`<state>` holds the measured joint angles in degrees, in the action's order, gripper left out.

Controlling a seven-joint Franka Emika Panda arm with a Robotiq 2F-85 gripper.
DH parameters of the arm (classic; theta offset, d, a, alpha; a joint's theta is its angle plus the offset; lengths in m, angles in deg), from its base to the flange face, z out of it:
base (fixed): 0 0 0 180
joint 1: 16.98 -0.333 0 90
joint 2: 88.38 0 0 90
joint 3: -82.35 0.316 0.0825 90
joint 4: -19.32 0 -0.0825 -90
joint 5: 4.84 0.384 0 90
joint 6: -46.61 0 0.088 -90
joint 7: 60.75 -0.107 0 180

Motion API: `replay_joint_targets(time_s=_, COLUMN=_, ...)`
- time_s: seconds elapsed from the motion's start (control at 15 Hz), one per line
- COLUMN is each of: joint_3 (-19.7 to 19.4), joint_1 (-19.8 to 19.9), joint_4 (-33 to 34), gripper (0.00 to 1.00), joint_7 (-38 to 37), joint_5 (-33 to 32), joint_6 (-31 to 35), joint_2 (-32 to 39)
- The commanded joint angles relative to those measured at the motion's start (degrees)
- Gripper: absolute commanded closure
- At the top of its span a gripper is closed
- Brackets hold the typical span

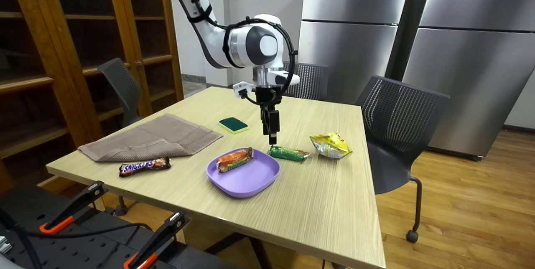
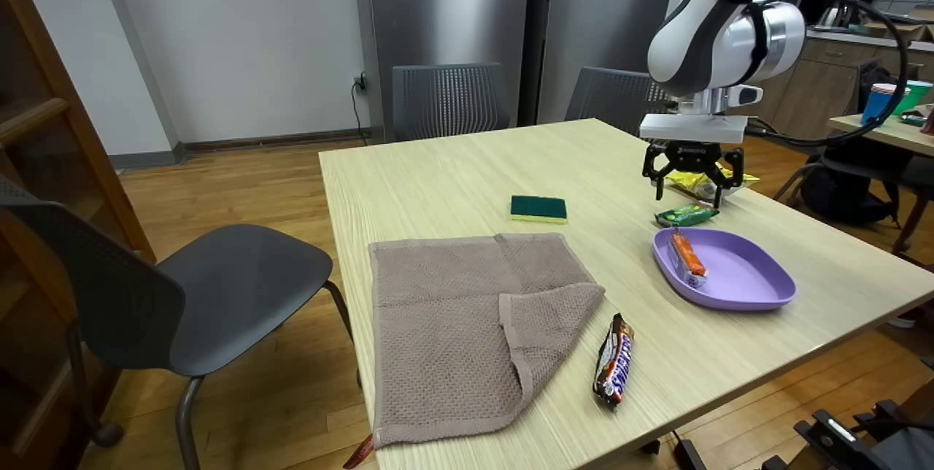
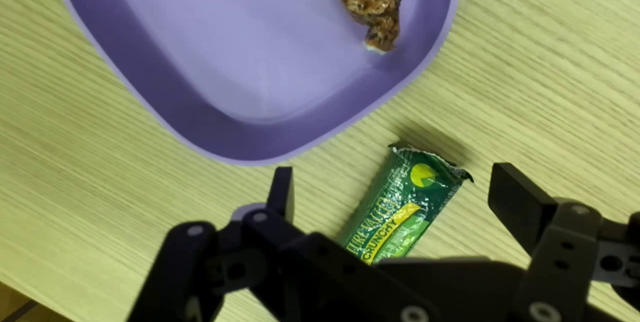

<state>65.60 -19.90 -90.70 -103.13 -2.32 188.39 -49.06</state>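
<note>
My gripper [image 1: 272, 133] is open and empty, pointing down above the table. In the wrist view its two fingertips [image 3: 392, 182] stand apart on either side of a green Nature Valley Crunchy bar [image 3: 395, 207]. The bar lies on the table below the fingers, slanted to them; its near end is hidden by the gripper. The green bar shows in both exterior views [image 1: 288, 153] [image 2: 687, 216]. Beside it is a purple plate [image 1: 253, 181] with an orange-wrapped bar [image 1: 235, 159] in it. In the wrist view the plate [image 3: 240, 37] is cut off by the top edge.
A yellow crumpled snack bag [image 1: 331, 145] lies near the green bar. A green and yellow sponge [image 1: 233, 125], a brown towel [image 2: 467, 338] with a folded corner and a Snickers bar [image 2: 614, 360] lie on the table. Chairs [image 1: 388, 143] stand around it.
</note>
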Motion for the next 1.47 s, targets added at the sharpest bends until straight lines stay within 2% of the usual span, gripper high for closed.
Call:
replay_joint_targets(time_s=0.0, joint_3=1.86, joint_1=2.13, joint_4=0.24, gripper=0.0, joint_7=1.13, joint_5=1.03, joint_6=1.19, joint_2=-0.25)
replay_joint_targets(time_s=0.6, joint_3=2.76, joint_1=4.6, joint_4=2.64, gripper=0.0, joint_7=-0.72, joint_5=5.45, joint_6=3.16, joint_2=2.36)
replay_joint_targets(time_s=1.4, joint_3=1.66, joint_1=5.24, joint_4=12.03, gripper=0.0, joint_7=-8.19, joint_5=8.87, joint_6=3.14, joint_2=10.74)
